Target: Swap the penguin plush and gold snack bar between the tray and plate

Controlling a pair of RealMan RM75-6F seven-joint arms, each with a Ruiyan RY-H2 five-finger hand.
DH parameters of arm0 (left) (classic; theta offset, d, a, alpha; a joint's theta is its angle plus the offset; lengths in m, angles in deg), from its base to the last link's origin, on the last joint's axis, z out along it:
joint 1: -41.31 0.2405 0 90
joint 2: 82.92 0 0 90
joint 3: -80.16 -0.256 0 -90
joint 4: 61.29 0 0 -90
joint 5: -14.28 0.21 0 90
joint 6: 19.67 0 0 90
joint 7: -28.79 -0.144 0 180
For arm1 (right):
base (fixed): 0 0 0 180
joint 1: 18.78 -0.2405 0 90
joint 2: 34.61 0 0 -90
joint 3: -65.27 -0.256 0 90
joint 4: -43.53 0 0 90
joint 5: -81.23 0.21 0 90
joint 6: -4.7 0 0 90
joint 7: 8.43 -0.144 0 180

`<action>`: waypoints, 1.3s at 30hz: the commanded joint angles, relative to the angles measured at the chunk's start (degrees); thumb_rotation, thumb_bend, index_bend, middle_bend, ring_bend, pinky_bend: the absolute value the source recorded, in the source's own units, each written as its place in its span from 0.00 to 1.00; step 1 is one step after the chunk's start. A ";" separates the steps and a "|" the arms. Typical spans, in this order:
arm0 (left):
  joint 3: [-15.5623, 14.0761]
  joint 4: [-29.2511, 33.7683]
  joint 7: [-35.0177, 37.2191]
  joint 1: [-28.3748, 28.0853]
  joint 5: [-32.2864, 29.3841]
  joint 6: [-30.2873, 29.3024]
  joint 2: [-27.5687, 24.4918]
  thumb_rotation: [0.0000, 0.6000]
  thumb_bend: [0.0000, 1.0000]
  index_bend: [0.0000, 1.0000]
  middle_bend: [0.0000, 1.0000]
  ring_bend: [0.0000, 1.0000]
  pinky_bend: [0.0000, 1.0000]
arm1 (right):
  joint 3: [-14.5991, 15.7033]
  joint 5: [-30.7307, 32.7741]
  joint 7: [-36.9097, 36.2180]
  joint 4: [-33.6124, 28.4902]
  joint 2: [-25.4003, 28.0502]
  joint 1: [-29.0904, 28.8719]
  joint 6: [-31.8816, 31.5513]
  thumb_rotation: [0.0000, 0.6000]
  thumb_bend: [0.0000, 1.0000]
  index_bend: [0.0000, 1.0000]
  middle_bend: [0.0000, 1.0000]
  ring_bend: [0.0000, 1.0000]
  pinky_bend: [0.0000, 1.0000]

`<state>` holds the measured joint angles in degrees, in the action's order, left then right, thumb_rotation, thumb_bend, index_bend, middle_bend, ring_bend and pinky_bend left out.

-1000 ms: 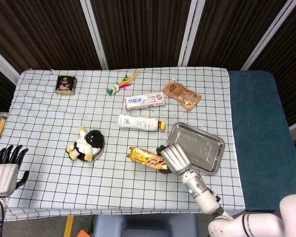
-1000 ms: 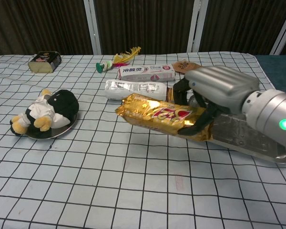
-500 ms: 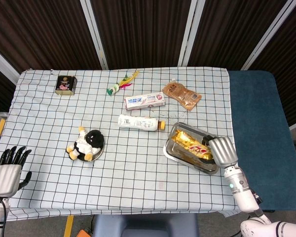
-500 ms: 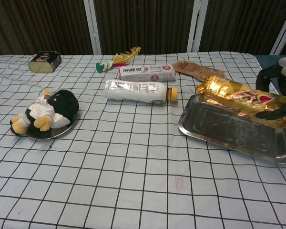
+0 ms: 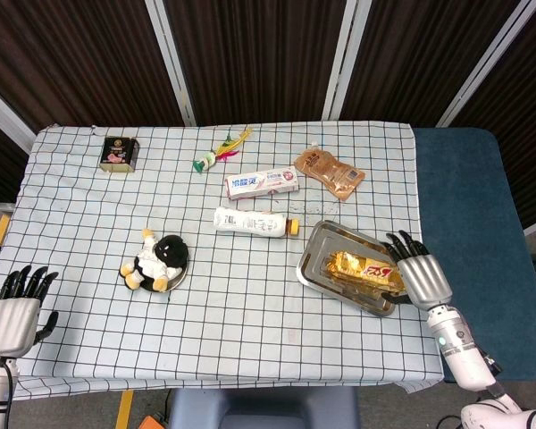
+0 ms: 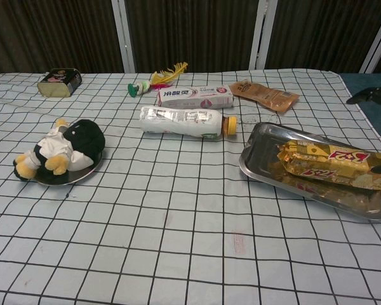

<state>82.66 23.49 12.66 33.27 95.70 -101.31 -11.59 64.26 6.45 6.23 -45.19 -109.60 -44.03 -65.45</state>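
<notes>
Gold snack bar [image 6: 333,165], crinkled foil, in shiny steel tray [image 6: 267,143]

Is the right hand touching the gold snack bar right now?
Touching. The head view shows the right hand open over the tray's right end, with the gold snack bar's end between its thumb and fingers.

Gold snack bar [image 5: 364,267] flat in tray [image 5: 317,245]; penguin plush [image 5: 155,260] on plate [image 5: 176,278].
</notes>
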 commanded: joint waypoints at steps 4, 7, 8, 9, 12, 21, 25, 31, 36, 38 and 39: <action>0.01 0.11 -0.03 0.06 0.07 -0.12 -0.07 1.00 0.39 0.17 0.12 0.06 0.12 | 0.02 -2.34 -1.43 -2.00 2.05 2.13 -3.05 1.00 0.13 0.00 0.00 0.00 0.10; 0.07 0.31 -0.05 0.20 0.37 -0.67 -0.20 1.00 0.39 0.17 0.13 0.06 0.12 | -0.44 -3.79 -2.05 -3.24 3.32 4.96 -8.32 1.00 0.13 0.00 0.00 0.00 0.10; 0.09 0.39 -0.05 0.27 0.48 -0.91 -0.23 1.00 0.39 0.17 0.13 0.06 0.12 | -0.51 -4.02 -2.18 -3.60 3.74 5.73 -9.53 1.00 0.13 0.00 0.00 0.00 0.10; 0.13 0.45 -0.03 0.32 0.63 -1.16 -0.29 1.00 0.39 0.17 0.13 0.06 0.12 | -0.55 -4.24 -2.36 -3.95 4.21 6.59 -10.85 1.00 0.13 0.00 0.00 0.00 0.10; 0.22 0.96 0.42 0.59 0.94 -1.90 -0.63 1.00 0.39 0.17 0.13 0.06 0.12 | -0.58 -5.95 -3.48 -3.18 5.17 9.58 -15.90 1.00 0.13 0.00 0.00 0.00 0.10; -0.08 2.68 1.22 1.04 1.81 -2.58 -1.85 1.00 0.39 0.17 0.14 0.06 0.13 | -1.46 -6.61 -10.49 3.30 4.50 16.78 -24.32 1.00 0.10 0.00 0.00 0.00 0.00; -0.18 2.86 1.17 1.09 2.22 -2.74 -1.96 1.00 0.39 0.17 0.14 0.06 0.13 | -1.36 -6.23 -10.21 1.37 5.84 17.65 -23.21 1.00 0.09 0.00 0.00 0.00 0.00; -0.15 2.69 2.07 1.34 2.20 -2.89 -2.22 1.00 0.39 0.17 0.15 0.07 0.13 | -1.44 -4.61 -6.57 -1.33 6.70 17.54 -19.27 1.00 0.08 0.00 0.00 0.00 0.00; 0.11 2.55 2.21 1.39 1.50 -2.60 -2.14 1.00 0.39 0.17 0.15 0.07 0.13 | -2.24 -5.68 -6.94 -0.57 5.83 17.86 -19.94 1.00 0.08 0.00 0.00 0.00 0.00; 0.16 2.51 2.03 1.32 1.41 -2.46 -2.04 1.00 0.39 0.17 0.15 0.07 0.13 | -2.38 -6.31 -7.64 -0.37 5.67 18.17 -20.45 1.00 0.08 0.00 0.00 0.00 0.00; 0.16 2.51 2.00 1.32 1.39 -2.44 -2.02 1.00 0.39 0.17 0.15 0.07 0.13 | -2.40 -6.40 -7.76 -0.34 5.66 18.22 -20.53 1.00 0.08 0.00 0.00 0.00 0.00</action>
<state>82.82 25.99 14.66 34.59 97.09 -103.75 -13.62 61.91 0.11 -1.47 -45.58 -103.88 -25.87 -85.91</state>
